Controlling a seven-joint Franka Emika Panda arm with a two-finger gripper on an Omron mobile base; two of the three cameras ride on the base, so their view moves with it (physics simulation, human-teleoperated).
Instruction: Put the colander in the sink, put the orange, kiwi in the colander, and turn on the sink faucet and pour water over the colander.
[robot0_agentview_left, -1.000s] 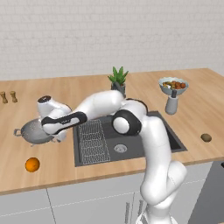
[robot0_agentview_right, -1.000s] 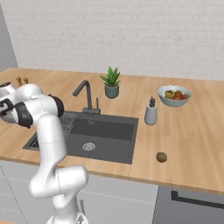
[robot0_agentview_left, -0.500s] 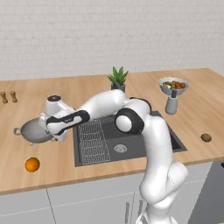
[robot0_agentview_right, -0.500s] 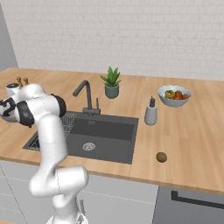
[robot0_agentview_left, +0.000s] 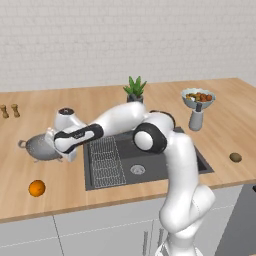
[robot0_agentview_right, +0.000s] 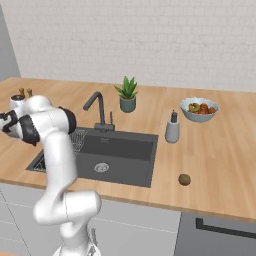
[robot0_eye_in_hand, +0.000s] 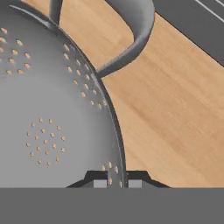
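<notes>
The colander (robot0_agentview_left: 41, 146), a grey perforated bowl with loop handles, is held just above the wooden counter left of the sink (robot0_agentview_left: 150, 165). My gripper (robot0_agentview_left: 60, 150) is at its right rim and shut on it. In the hand view the two fingertips pinch the colander (robot0_eye_in_hand: 48, 109) rim between them, gripper (robot0_eye_in_hand: 117, 180). The orange (robot0_agentview_left: 36, 188) lies on the counter in front of the colander. Far off to the right of the sink (robot0_agentview_right: 125, 155) lies the kiwi (robot0_agentview_left: 235, 157) (robot0_agentview_right: 184, 179), near the counter's front edge. The sink faucet (robot0_agentview_right: 97, 107) rises behind the basin.
A wire rack (robot0_agentview_left: 106, 160) lies in the sink's left part. A potted plant (robot0_agentview_left: 135, 89), a soap dispenser (robot0_agentview_left: 196, 117) and a bowl of mixed fruit (robot0_agentview_left: 198, 97) stand behind and right of the sink. Two small shakers (robot0_agentview_left: 10, 110) sit at the far left.
The jaws have closed from wide open onto the colander's rim. The hand has moved rightward and slightly up at the colander's right side.
</notes>
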